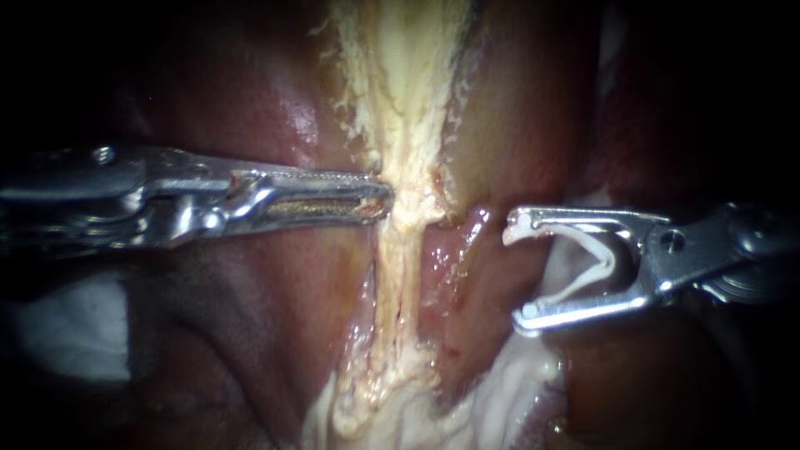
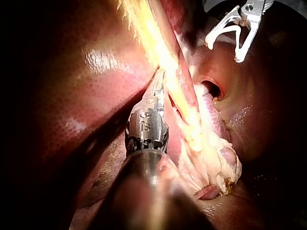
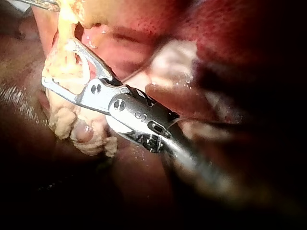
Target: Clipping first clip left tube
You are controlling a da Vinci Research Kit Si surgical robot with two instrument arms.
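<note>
1. The left instrument reaches in level from the left. Its jaws lie almost together, and their tips pinch the left edge of the pale tube.
2. The pale tube runs from far to near down the middle of the scene. It is frayed and fatty, narrowest just nearer than where the jaws bite it, and it spreads into a ragged clump at the near end.
3. The right instrument comes in from the right. Its jaws stand wide apart and hold an open white clip, with one leg of the clip lying along each jaw.
4. The clip's open mouth faces left towards the pale tube. It is near the tube on its right side but not touching it, and a strip of wet red tissue lies between them.
5. In the left wrist view, a pink tube lies just beside the pale tube, on the side away from the left instrument.
6. Glossy dark red liver lies to the left of the pale tube.
</note>
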